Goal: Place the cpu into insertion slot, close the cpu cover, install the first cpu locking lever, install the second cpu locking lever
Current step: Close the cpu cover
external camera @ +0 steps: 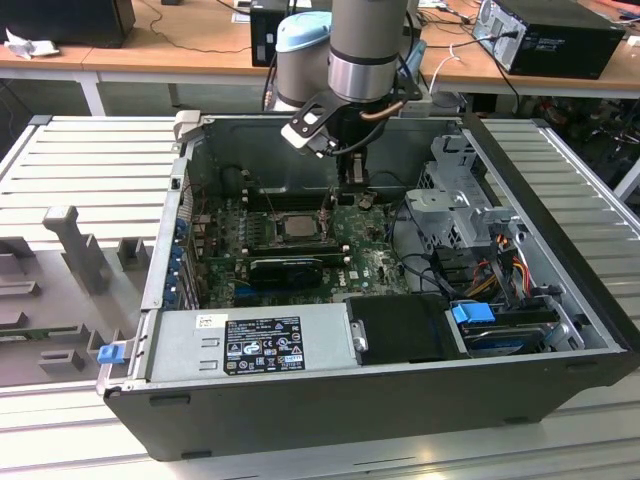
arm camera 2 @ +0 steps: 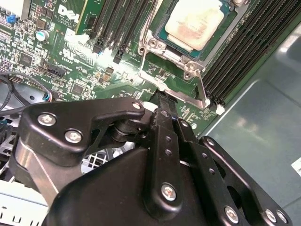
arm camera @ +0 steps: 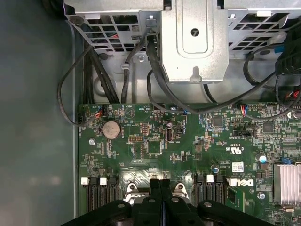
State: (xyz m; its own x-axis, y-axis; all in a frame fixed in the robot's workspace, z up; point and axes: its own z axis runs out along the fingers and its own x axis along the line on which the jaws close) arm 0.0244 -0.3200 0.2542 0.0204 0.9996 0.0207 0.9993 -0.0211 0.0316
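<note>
case (external camera: 380, 400) open on top, free way down. gripper (external camera: 352, 183) low by board (external camera: 375, 262) far edge, back wall (external camera: 250, 150) close behind. drive cage (external camera: 455, 200) and cables (external camera: 500, 265) crowd board edge at exterior view's right. power supply (external camera: 250, 340) walls near edge. black card (external camera: 288, 268) stands beside socket (external camera: 298, 225).

Exterior view high, far; wrist views close, probably sharing motherboard (arm camera: 188, 141).
</note>
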